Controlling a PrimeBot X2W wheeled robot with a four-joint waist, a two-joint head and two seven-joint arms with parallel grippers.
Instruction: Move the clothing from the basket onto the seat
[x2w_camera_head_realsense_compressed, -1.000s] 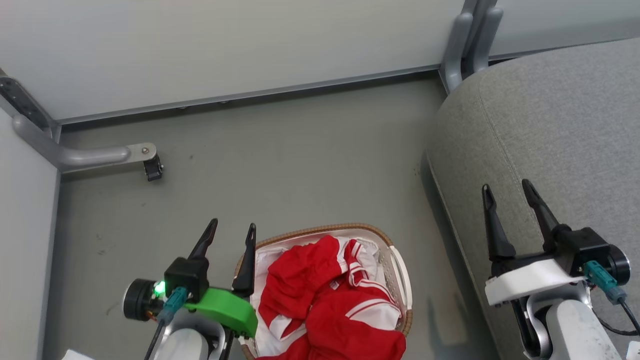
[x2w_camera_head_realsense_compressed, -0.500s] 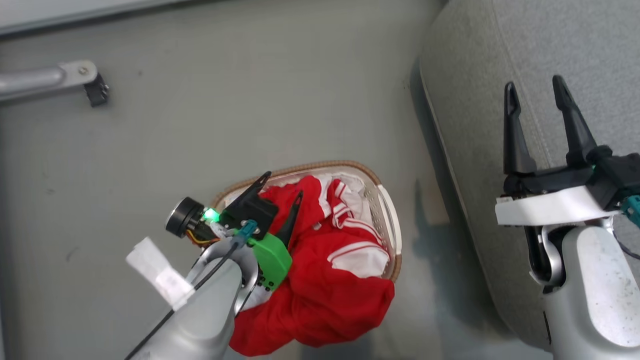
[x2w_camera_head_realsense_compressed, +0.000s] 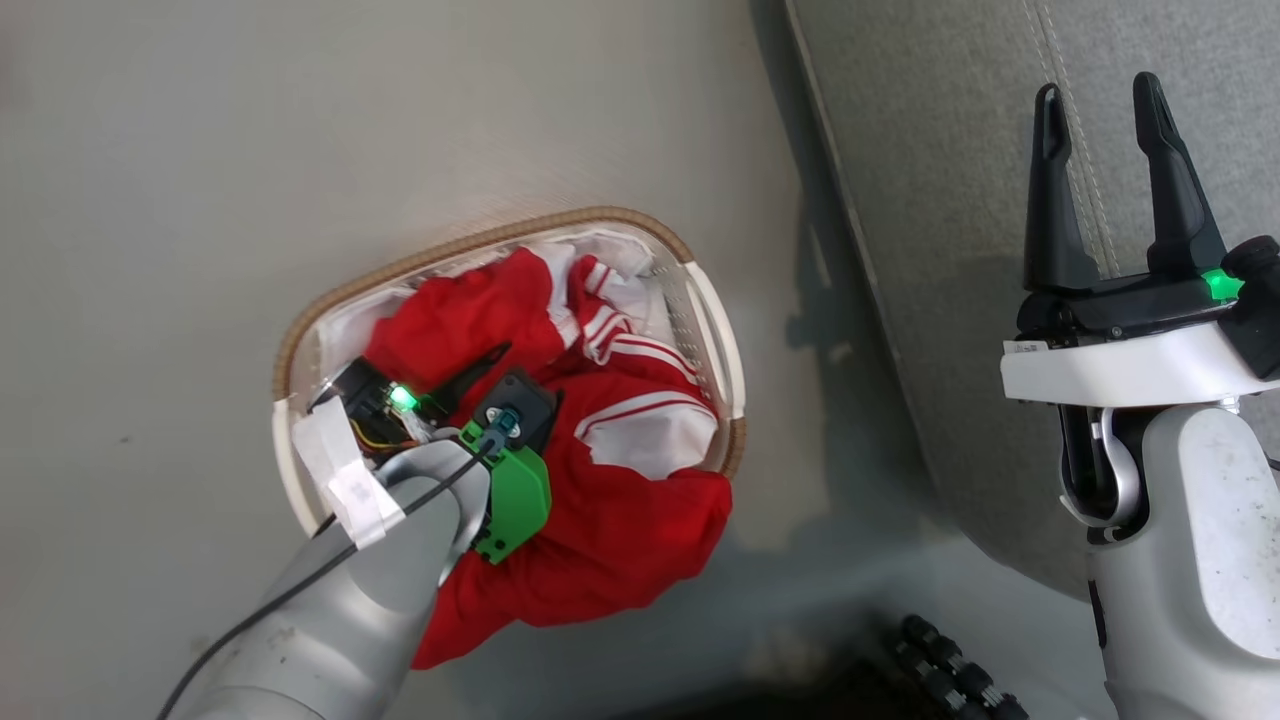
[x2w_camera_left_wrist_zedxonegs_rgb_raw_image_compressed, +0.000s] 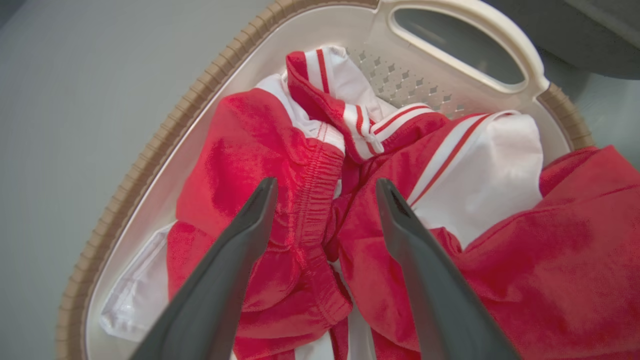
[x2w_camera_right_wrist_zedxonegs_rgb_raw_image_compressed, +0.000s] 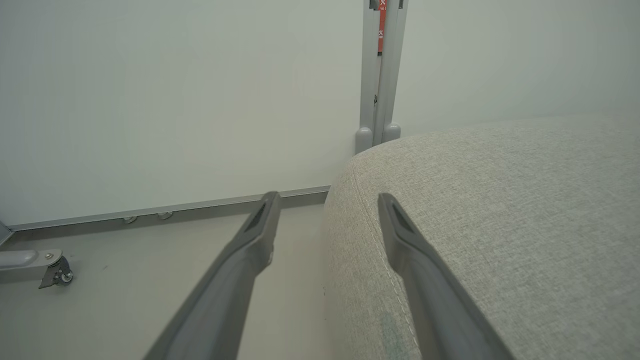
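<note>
- Remote view, near end: my left gripper (x2w_camera_left_wrist_zedxonegs_rgb_raw_image_compressed: 326, 185) hangs over the laundry basket (x2w_camera_left_wrist_zedxonegs_rgb_raw_image_compressed: 345, 22). Its two dark fingers are spread wide and hold nothing. I cannot tell whether the tips touch the heap.
- Under and between those fingers lies the clothing (x2w_camera_left_wrist_zedxonegs_rgb_raw_image_compressed: 240, 150). A plain red garment with an elastic waistband sits beneath one finger. A red piece with a white panel (x2w_camera_left_wrist_zedxonegs_rgb_raw_image_compressed: 500, 160) and stripe trim lies beside the other.
- Past the fingertips, the brown woven rim (x2w_camera_left_wrist_zedxonegs_rgb_raw_image_compressed: 165, 145) and a white handle (x2w_camera_left_wrist_zedxonegs_rgb_raw_image_compressed: 465, 20) ring the pile. One red fold spills over the rim behind the fingers.
- My right gripper (x2w_camera_head_realsense_compressed: 1096, 90), fingers equally parted and empty, hovers above the grey sofa cushion (x2w_camera_head_realsense_compressed: 950, 150), well apart from the basket. The cushion's stitched seam passes below the fingers.
- Beyond those tips are grey floor (x2w_camera_right_wrist_zedxonegs_rgb_raw_image_compressed: 150, 250), a pale wall panel (x2w_camera_right_wrist_zedxonegs_rgb_raw_image_compressed: 175, 100) and a grey upright post (x2w_camera_right_wrist_zedxonegs_rgb_raw_image_compressed: 382, 90).
</note>
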